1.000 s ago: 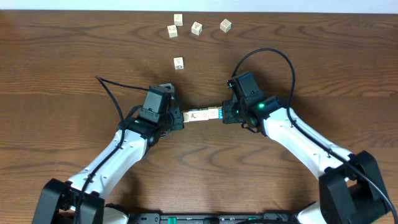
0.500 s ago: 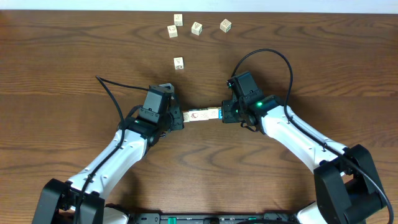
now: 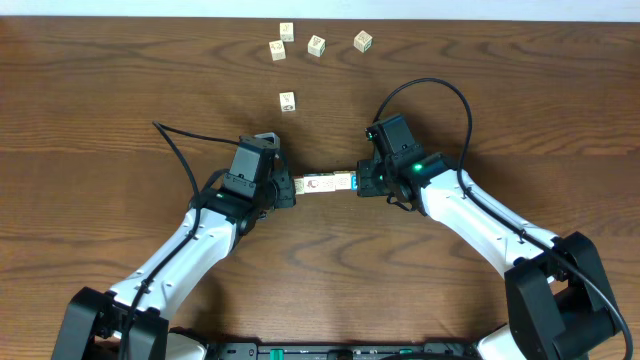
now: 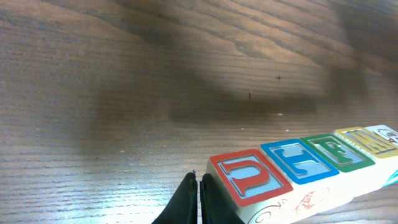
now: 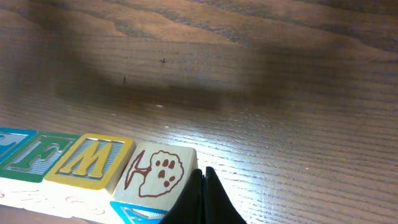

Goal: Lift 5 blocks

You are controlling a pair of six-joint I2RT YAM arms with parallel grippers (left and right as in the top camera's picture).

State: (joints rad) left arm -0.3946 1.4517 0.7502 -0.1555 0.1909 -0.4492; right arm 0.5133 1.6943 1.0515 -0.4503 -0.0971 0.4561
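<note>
The row of five blocks [image 3: 327, 184] hangs end to end between the two arms, near the middle of the table [image 3: 100, 110]. In both wrist views its shadow lies apart from it, so I judge it clear of the wood. The left gripper [image 3: 291, 190] and right gripper [image 3: 359, 184], each with fingers closed together, press the row's opposite ends. Against a second ago I find almost no shift: the squeeze holds and the lift appears achieved. Five loose cubes [image 3: 287, 100] lie beyond.
</note>
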